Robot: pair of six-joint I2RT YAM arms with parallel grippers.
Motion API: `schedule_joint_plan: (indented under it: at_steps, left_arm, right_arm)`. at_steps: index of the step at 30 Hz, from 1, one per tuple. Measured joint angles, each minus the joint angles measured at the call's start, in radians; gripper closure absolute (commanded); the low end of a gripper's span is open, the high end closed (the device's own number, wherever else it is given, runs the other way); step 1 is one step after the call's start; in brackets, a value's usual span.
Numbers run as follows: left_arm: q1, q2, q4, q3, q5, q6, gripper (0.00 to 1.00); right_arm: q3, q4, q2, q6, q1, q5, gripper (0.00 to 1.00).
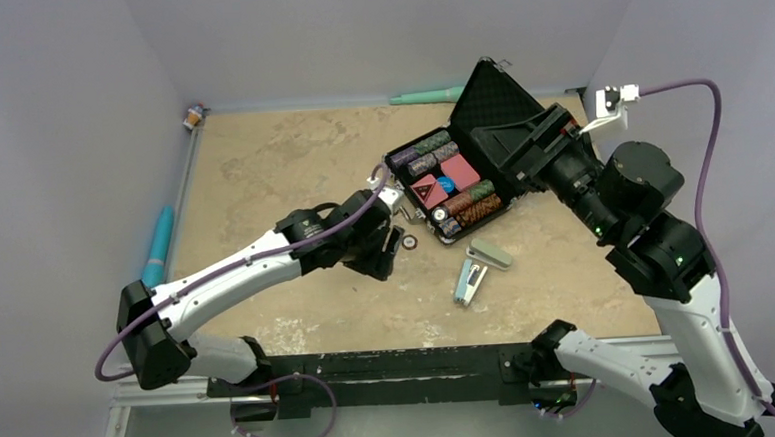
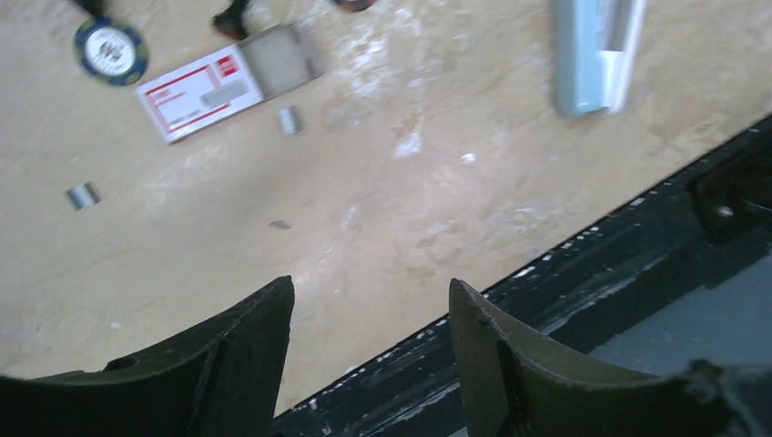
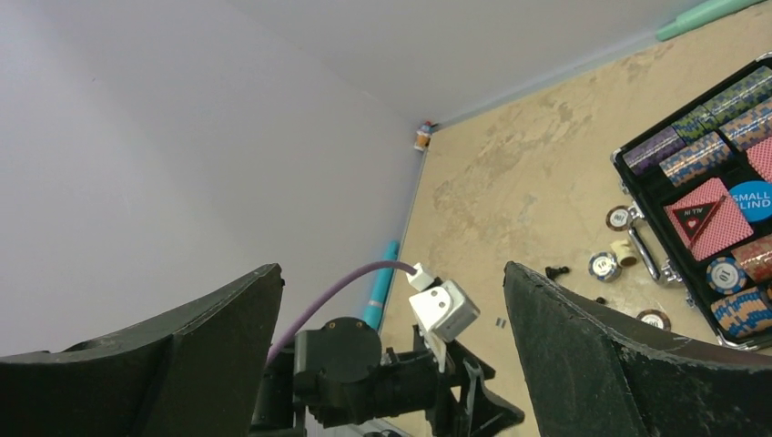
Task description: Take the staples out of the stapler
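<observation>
The light-blue stapler (image 1: pixel 470 277) lies hinged open on the tan table, right of my left gripper, its pale top arm (image 1: pixel 491 254) swung aside. In the left wrist view the stapler (image 2: pixel 590 50) sits at the top right with its silvery channel showing. My left gripper (image 1: pixel 383 263) is open and empty, low over the table; in its wrist view the gripper (image 2: pixel 369 296) points at the table's front edge. Small staple strips (image 2: pixel 83 195) (image 2: pixel 289 119) lie loose on the table. My right gripper (image 1: pixel 509 162) is open and empty, raised over the poker case, and it also shows in the right wrist view (image 3: pixel 391 273).
An open black poker-chip case (image 1: pixel 455 180) stands behind the stapler. A red-and-white staple box (image 2: pixel 214 86) and a loose chip (image 2: pixel 111 52) lie near the left gripper. A teal pen (image 1: pixel 158 248) lies at the left edge. The black front rail (image 2: pixel 583 264) borders the table.
</observation>
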Motion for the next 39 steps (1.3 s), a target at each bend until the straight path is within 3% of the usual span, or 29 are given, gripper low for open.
schedule_joint_plan:
  at_steps: [8,26,39]
  left_arm:
    - [0.078,-0.014,-0.013,-0.133,-0.069,0.06,0.45]
    - [0.111,0.296,0.109,-0.096,-0.024,0.149,0.6]
    - [0.158,0.402,0.157,-0.05,0.023,0.184,0.65]
  right_arm:
    - [-0.048,0.031,0.044,0.006,0.0,-0.061,0.06]
    - [-0.084,0.041,0.041,0.033,0.0,-0.082,0.07]
    - [-0.066,0.034,0.125,0.023,0.0,-0.082,0.07]
